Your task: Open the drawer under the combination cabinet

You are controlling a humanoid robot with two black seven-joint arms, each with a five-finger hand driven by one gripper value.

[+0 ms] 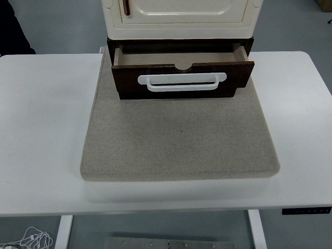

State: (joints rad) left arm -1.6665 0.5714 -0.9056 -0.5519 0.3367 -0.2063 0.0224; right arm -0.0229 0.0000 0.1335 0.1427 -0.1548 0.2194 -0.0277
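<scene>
- Drawer (181, 78): we record a dark brown wooden drawer, pulled partway out of the base of the cabinet at the far centre of the table. Its front panel has a shallow curved notch in the top edge. The pale inside floor shows behind the panel, and we see nothing lying in the visible part.
- Handle (181, 82): a white bar handle, mounted horizontally across the drawer front, with nothing touching it.
- Combination cabinet (179, 18): a cream upper body with a panelled door, sitting on the dark base that houses the drawer. A small brown pull (125, 6) shows near the door's left edge. The cabinet's top is cut off by the picture's upper edge.
- Mat (179, 135): a grey-beige felt pad, roughly square, under the cabinet and reaching toward the near edge of the table.
- Table (41, 129): white top; we note a small control panel (306, 210) on its front edge at right.
- Robot hands: neither one appears in the view, so we cannot tell whether they are released or clenched.
- Cable (28, 239): a white coil on the floor, lower left.
</scene>
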